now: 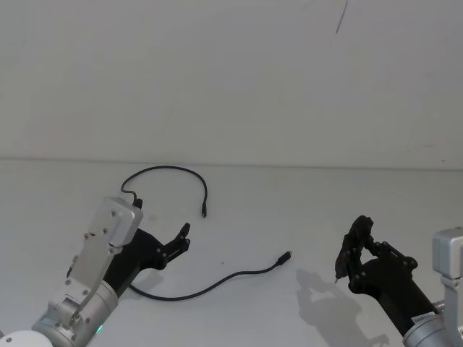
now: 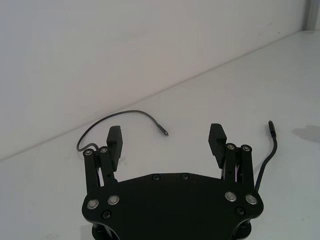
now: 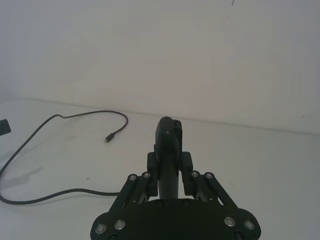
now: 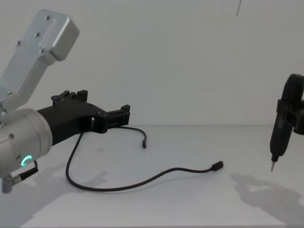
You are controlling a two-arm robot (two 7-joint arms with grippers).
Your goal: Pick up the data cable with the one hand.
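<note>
Item one, the data cable (image 1: 239, 273): it is lying slack and flat on the tabletop (image 1: 311, 210), taking up the left half. One end is arching close to the far edge and ending in a small plug (image 1: 205, 215). The other end is trailing toward the middle, where the second plug (image 1: 287, 255) is resting well clear of either hand. Item two, your left hand (image 2: 166, 134): it is hovering above the tabletop over the cable's leftmost bend, with its fingers (image 2: 114, 134) spread wide and nothing between them. In the chest view it is hanging clear of the surface and not touching the cable. Item three, your right hand (image 3: 170, 162): it is waiting over the right side of the tabletop, well apart from the cable. It is clenched on a slim pen-like tool (image 4: 279, 137) whose tip is pointing down, so it is not free for this job. Status: you are at the approach stage and no grasp has been made. No part of the cable is rising off the surface. Remaining, as a judgement: you are needing to lower the left hand onto a stretch of cable, close the fingers on it, and lift. The cable is thin and limp, so it is likely to slip past wide-set pads unless you are centring it between them.
</note>
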